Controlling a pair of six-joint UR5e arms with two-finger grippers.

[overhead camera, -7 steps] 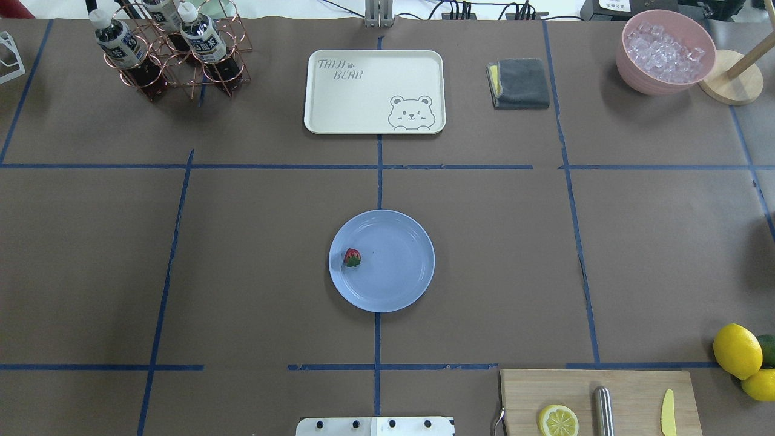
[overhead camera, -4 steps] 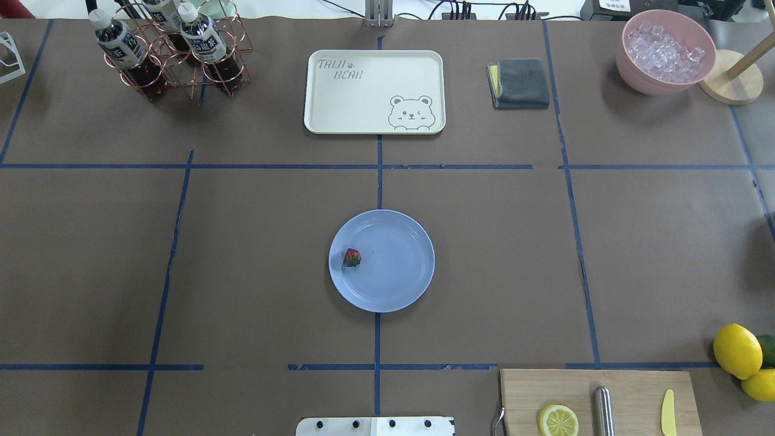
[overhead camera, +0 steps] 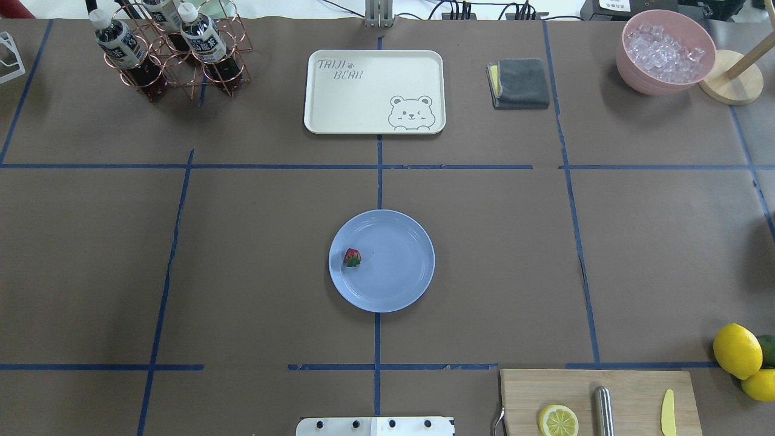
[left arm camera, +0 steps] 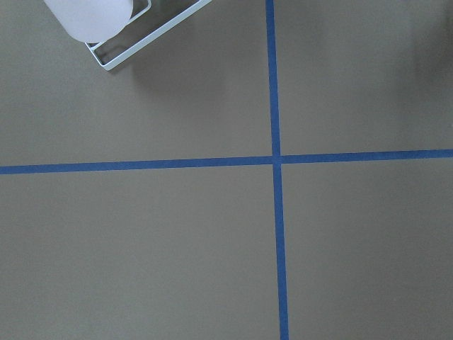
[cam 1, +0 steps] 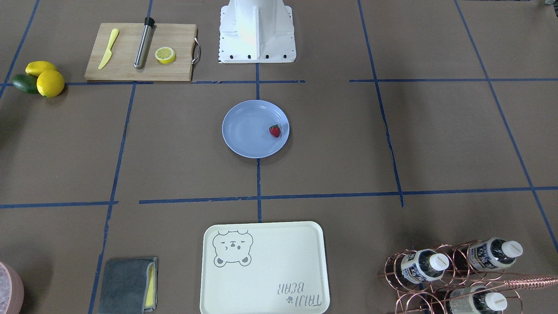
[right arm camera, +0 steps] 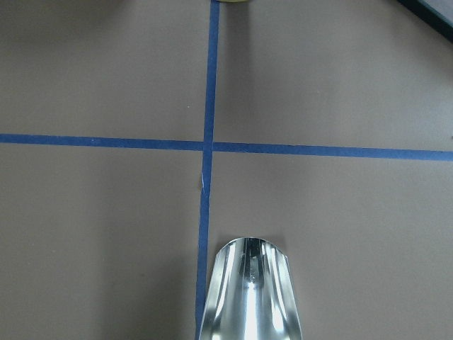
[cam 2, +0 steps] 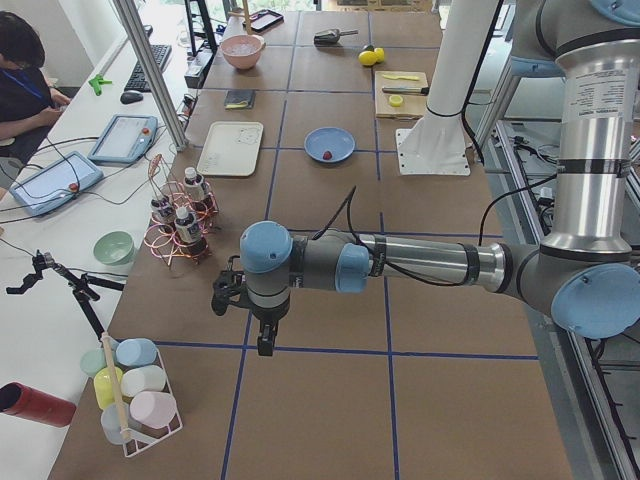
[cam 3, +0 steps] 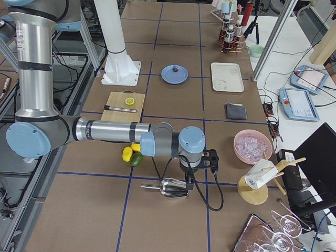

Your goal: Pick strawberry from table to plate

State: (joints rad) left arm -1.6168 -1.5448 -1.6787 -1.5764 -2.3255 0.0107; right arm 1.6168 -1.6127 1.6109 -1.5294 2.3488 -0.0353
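The small red strawberry [overhead camera: 352, 258] lies on the left part of the round light-blue plate [overhead camera: 396, 266], at the middle of the brown table [overhead camera: 254, 242]. The front view shows the strawberry [cam 1: 274, 131] near the plate's [cam 1: 246, 131] right rim. Neither gripper appears in the overhead or front views. My left gripper [cam 2: 262, 343] hangs over bare table far off toward the table's left end. My right gripper [cam 3: 188, 182] hangs far off toward the right end, above a metal scoop [cam 3: 173, 188]. Whether either is open or shut I cannot tell.
A cream bear tray [overhead camera: 374, 91], grey cloth [overhead camera: 519, 83], bottle rack [overhead camera: 169, 51] and pink ice bowl [overhead camera: 665, 51] stand along the far side. A cutting board [overhead camera: 596, 401] with a lemon half, and lemons [overhead camera: 737, 351], sit near right. A wire cup rack [left arm camera: 124, 32] is near the left gripper.
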